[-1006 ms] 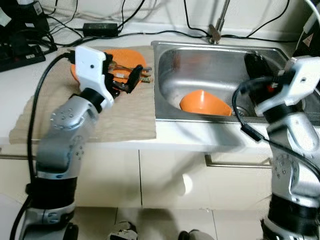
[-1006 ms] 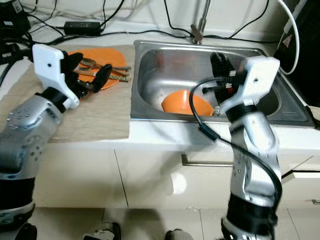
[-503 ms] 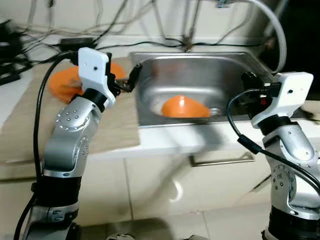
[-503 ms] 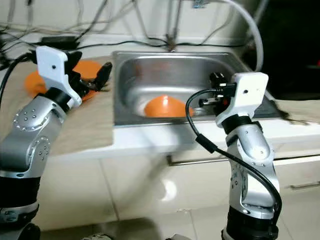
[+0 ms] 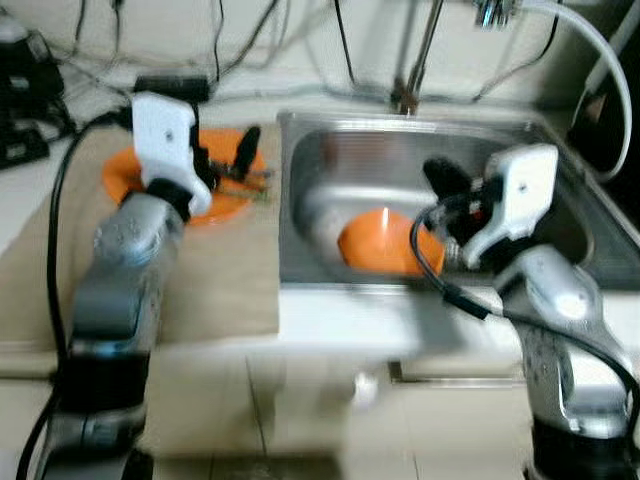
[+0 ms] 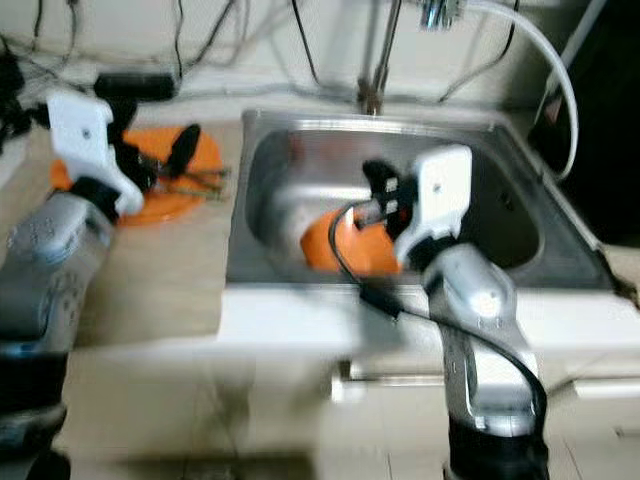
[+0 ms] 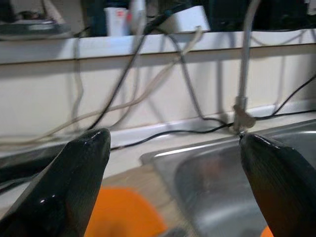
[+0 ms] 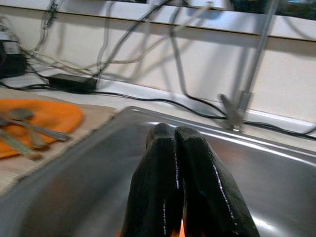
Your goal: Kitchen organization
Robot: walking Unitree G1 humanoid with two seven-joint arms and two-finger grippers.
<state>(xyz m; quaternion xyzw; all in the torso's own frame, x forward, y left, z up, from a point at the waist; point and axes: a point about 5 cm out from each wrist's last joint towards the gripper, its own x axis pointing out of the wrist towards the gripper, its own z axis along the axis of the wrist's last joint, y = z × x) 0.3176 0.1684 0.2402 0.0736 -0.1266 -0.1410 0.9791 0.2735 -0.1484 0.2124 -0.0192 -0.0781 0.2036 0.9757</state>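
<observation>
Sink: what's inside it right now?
An orange bowl lies in the sink, with the right claw over it, fingers shut together. The arm covers part of the basin floor, so anything there can't be seen.

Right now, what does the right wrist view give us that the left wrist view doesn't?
Right wrist view alone: the right gripper with its fingers pressed together over the sink, cutlery lying on the orange plate, and a black power adapter on the counter. Left wrist view alone: the left gripper with its fingers spread wide, and clutter on the ledge above the wall. Both share: the steel sink, the faucet stem, the orange plate and the cables along the wall.
</observation>
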